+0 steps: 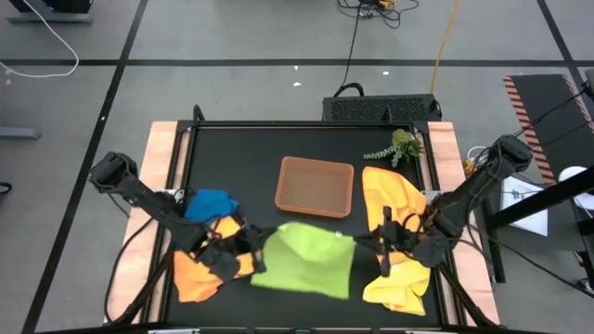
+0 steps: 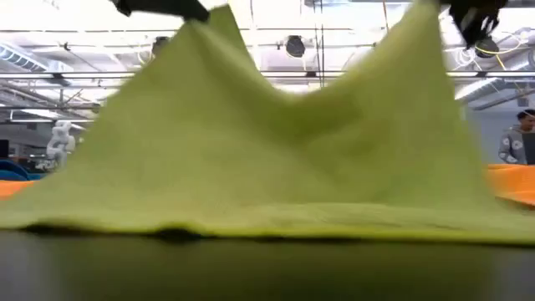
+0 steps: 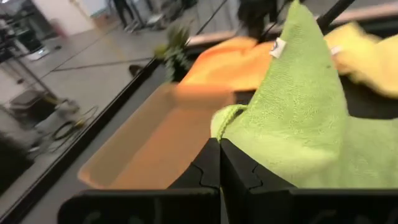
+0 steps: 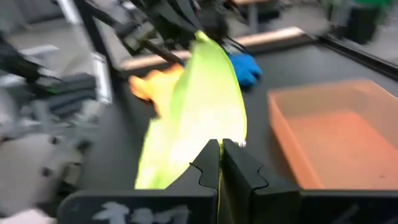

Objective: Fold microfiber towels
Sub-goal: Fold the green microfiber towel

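A lime green microfiber towel (image 1: 304, 262) hangs between my two grippers at the table's near middle. My left gripper (image 1: 252, 243) is shut on its left far corner and my right gripper (image 1: 373, 243) on its right far corner. The towel's near edge (image 2: 267, 224) lies on the table. An orange towel (image 1: 197, 276) and a blue towel (image 1: 210, 203) lie under my left arm. A yellow-orange towel (image 1: 393, 192) and a yellow towel (image 1: 399, 286) lie under my right arm. My left gripper pinches the lime towel's left far corner (image 3: 226, 119) between its two shut fingers, coming almost level from the table's left. The corner (image 2: 211, 15) is lifted, and the cloth slopes down from it to the table. My right gripper pinches the towel's right far corner (image 4: 219, 134) between its two shut fingers, coming almost level from the table's right. That corner (image 2: 425, 12) is lifted too, and the cloth sags slack between the two corners.
A shallow brown tray (image 1: 316, 186) stands just beyond the lime towel at the table's middle. A small green plant sprig (image 1: 399, 147) lies at the far right. People stand in the room behind the table (image 2: 518, 138).
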You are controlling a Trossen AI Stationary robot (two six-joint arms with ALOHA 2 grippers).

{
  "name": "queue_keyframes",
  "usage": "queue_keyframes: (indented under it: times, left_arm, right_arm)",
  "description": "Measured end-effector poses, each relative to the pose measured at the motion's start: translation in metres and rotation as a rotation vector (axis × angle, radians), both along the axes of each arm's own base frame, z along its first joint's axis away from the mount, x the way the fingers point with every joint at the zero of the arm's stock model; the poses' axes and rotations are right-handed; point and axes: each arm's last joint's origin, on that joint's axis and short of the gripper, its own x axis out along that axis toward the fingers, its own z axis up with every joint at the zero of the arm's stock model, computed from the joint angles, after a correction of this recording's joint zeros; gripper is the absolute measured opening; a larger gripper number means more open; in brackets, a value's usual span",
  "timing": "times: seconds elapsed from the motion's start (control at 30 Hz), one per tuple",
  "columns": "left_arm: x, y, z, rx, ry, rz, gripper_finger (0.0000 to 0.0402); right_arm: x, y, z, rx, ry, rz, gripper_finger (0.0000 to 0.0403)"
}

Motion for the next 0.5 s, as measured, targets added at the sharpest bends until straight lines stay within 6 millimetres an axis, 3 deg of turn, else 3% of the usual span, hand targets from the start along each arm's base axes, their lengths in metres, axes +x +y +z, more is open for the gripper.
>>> queue_keyframes:
  times: [0.3,0.5]
  left_arm:
    - [-0.001,0.044,-0.049,0.018,0.092,0.053,0.0000]
    - [-0.016,0.047,-0.072,0.110,0.066,-0.035,0.0000]
  right_arm:
    - [0.003,-0.035,-0.040,-0.053,0.090,-0.148,0.0000]
    - [0.001,-0.040,-0.052,-0.072,0.095,-0.120,0.0000]
